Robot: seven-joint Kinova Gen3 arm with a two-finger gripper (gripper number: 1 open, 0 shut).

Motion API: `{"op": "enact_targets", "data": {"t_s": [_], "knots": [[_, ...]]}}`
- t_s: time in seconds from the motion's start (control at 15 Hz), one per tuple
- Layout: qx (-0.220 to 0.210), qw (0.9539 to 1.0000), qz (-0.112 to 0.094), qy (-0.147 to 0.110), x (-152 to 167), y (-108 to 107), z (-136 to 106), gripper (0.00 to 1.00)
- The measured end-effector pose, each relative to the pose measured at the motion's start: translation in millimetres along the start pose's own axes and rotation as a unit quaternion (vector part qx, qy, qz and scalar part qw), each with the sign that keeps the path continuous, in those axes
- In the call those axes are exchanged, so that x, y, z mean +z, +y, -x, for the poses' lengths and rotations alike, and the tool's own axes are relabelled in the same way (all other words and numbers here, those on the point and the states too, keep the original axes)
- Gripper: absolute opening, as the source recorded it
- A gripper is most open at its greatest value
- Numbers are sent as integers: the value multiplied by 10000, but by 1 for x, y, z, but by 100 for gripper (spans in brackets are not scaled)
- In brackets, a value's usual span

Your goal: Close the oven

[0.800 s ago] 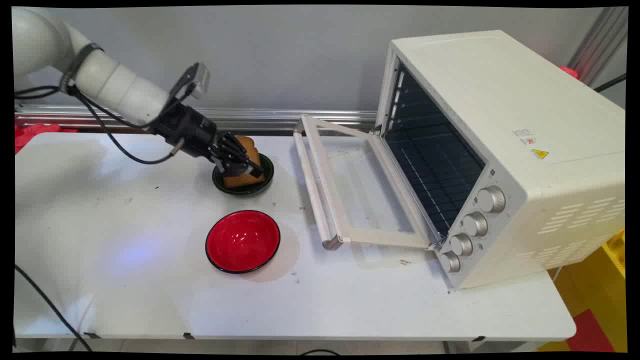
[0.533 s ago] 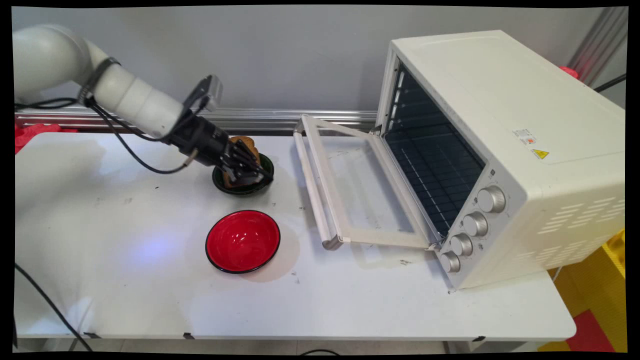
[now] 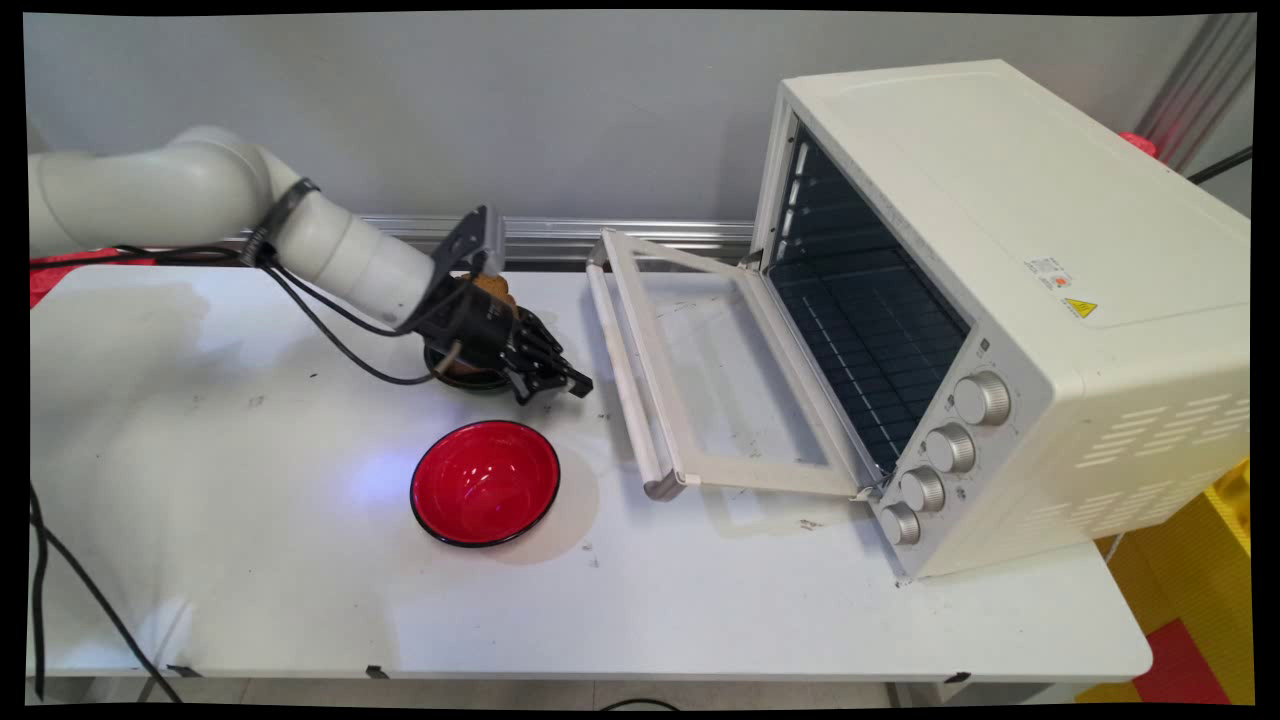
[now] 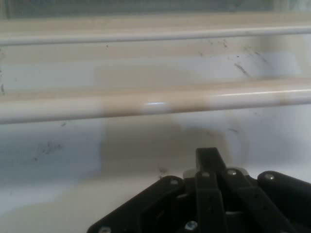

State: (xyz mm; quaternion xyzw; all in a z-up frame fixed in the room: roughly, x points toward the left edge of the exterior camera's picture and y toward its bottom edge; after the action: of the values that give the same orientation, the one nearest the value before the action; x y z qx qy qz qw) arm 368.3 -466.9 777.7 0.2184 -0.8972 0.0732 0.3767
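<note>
My black gripper [image 3: 570, 384] hangs low over the table, just right of a dark bowl [image 3: 462, 380] and just left of the handle [image 3: 626, 372] of the open oven door. Its fingers are shut with nothing between them. A slice of brown toast [image 3: 492, 290] stands in the dark bowl, mostly hidden behind my wrist. In the hand view the closed gripper [image 4: 207, 154] points at the cream handle bar [image 4: 155, 104], which runs across the picture close ahead.
A white toaster oven [image 3: 1000, 300] stands at the right with its glass door [image 3: 730, 380] folded down flat onto the table. A red bowl [image 3: 485, 482] sits in front of the dark bowl. Black cables hang from the arm at the left.
The gripper has left the toast in the dark bowl and moved right and down, towards the oven door handle. The toast and both bowls stay in place.
</note>
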Motion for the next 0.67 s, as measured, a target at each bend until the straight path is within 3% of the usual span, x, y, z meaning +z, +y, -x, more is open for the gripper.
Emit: {"op": "enact_targets", "data": {"t_s": [0.67], "knots": [[-156, 9997, -52, 159, 39, -5, 4, 0]]}}
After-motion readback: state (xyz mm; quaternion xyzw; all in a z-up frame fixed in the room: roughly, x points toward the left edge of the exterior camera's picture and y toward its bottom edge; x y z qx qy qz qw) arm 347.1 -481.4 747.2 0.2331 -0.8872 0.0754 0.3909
